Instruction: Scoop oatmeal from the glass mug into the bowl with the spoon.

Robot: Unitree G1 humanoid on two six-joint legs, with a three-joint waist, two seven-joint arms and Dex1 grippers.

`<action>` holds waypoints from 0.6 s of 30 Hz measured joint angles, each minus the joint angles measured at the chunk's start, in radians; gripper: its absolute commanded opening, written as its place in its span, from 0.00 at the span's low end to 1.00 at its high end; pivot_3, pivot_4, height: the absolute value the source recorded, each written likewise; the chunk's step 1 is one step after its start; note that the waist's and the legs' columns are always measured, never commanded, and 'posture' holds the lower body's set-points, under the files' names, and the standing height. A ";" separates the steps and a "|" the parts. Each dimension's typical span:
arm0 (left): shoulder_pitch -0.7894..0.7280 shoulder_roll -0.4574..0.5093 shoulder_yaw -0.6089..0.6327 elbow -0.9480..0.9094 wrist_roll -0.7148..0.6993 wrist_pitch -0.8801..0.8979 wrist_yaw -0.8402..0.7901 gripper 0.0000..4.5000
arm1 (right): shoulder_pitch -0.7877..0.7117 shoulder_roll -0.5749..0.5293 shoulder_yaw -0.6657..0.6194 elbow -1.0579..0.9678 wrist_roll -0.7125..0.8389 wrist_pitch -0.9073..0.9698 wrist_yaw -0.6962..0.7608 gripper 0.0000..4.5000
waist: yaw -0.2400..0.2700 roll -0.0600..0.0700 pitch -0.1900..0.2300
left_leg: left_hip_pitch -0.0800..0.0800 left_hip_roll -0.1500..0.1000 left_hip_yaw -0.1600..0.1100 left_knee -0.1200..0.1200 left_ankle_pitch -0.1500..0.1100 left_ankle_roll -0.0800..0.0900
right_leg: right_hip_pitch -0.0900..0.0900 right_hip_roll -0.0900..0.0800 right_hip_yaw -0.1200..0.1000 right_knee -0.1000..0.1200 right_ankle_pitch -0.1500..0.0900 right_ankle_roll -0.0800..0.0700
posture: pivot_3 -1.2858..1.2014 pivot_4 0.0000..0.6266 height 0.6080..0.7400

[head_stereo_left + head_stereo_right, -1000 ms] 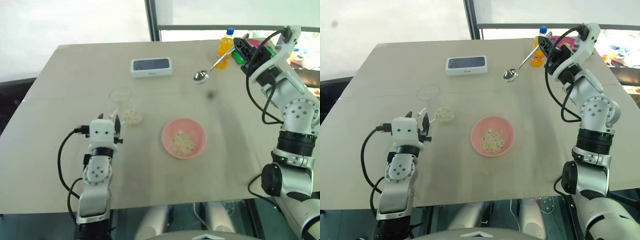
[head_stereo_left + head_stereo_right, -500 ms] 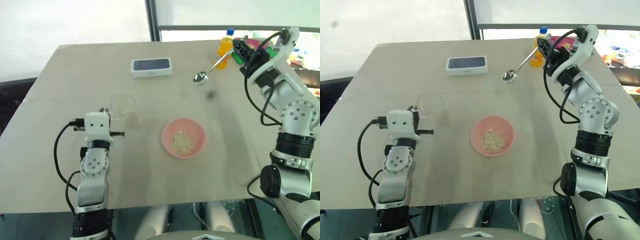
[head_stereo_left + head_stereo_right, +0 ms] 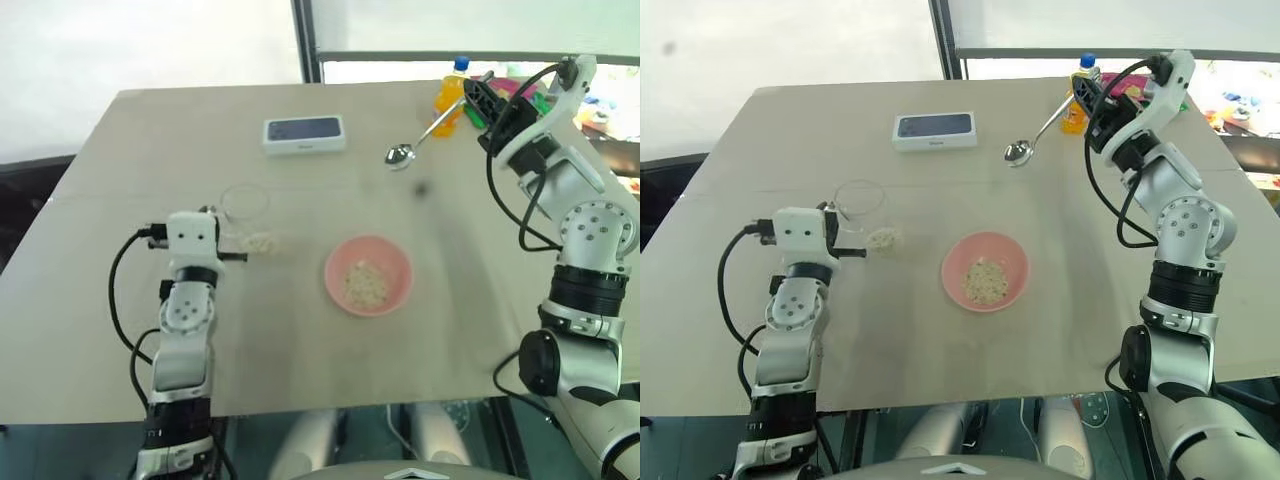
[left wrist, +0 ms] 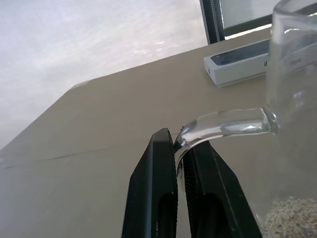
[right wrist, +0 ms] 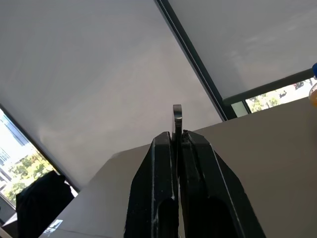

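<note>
The glass mug (image 3: 245, 212) is at the table's left, with a little heap of oatmeal (image 3: 259, 242) in its bottom. My left gripper (image 4: 178, 141) is shut on the mug's curved handle (image 4: 225, 124). I cannot tell whether the mug rests on the table. The pink bowl (image 3: 334, 262) sits mid-table to the mug's right, holding more oatmeal (image 3: 366, 284). At the far right my right gripper (image 3: 478, 96) is raised and shut on the spoon's thin handle (image 5: 177, 115). The spoon's oval end (image 3: 400, 154) hangs well above the table, empty.
A white box with a dark top (image 3: 304, 133) lies at the back of the table, behind the mug. An orange drink bottle (image 3: 450, 94) stands at the back right by my right gripper. Bright clutter (image 3: 600, 105) lies past the table's right edge.
My left gripper has moved forward to the mug and shut on its handle. The right arm and spoon have stayed put.
</note>
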 measured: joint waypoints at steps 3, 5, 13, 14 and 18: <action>-0.106 0.025 -0.038 0.074 -0.018 0.049 -0.068 0.02 | -0.030 0.009 0.040 -0.017 -0.006 0.002 0.004 0.00 | 0.000 0.000 0.000 | -0.001 0.000 -0.001 0.001 0.000 0.000 | 0.000 0.000 -0.001 0.000 0.000 0.000 | 0.52 0.24 1.00; -0.182 0.048 -0.077 0.121 -0.023 0.087 -0.127 0.02 | -0.062 0.027 0.069 -0.040 -0.004 0.007 0.008 0.00 | -0.003 0.000 0.000 | -0.001 0.000 -0.001 0.001 0.000 0.000 | 0.000 0.000 -0.001 0.000 0.001 0.000 | 0.52 0.24 1.00; -0.430 0.125 -0.167 0.332 -0.014 0.111 -0.266 0.02 | -0.131 0.068 0.151 -0.078 -0.003 0.031 0.023 0.00 | -0.010 0.000 0.000 | -0.005 0.000 -0.001 0.000 0.000 0.000 | -0.005 0.000 -0.001 -0.001 0.001 0.000 | 0.52 0.24 1.00; -0.454 0.124 -0.178 0.361 -0.014 0.105 -0.275 0.02 | -0.131 0.074 0.168 -0.078 -0.007 0.030 0.030 0.00 | -0.010 0.000 0.000 | -0.007 0.000 -0.001 0.001 0.000 0.000 | -0.007 0.000 -0.001 -0.001 0.001 0.000 | 0.52 0.24 1.00; -0.537 0.112 -0.214 0.488 -0.012 0.046 -0.312 0.02 | -0.130 0.087 0.230 -0.065 -0.076 -0.003 0.071 0.00 | -0.017 -0.001 0.000 | -0.017 -0.001 -0.001 0.006 0.001 -0.001 | -0.016 -0.001 -0.002 0.003 0.001 0.001 | 0.52 0.24 1.00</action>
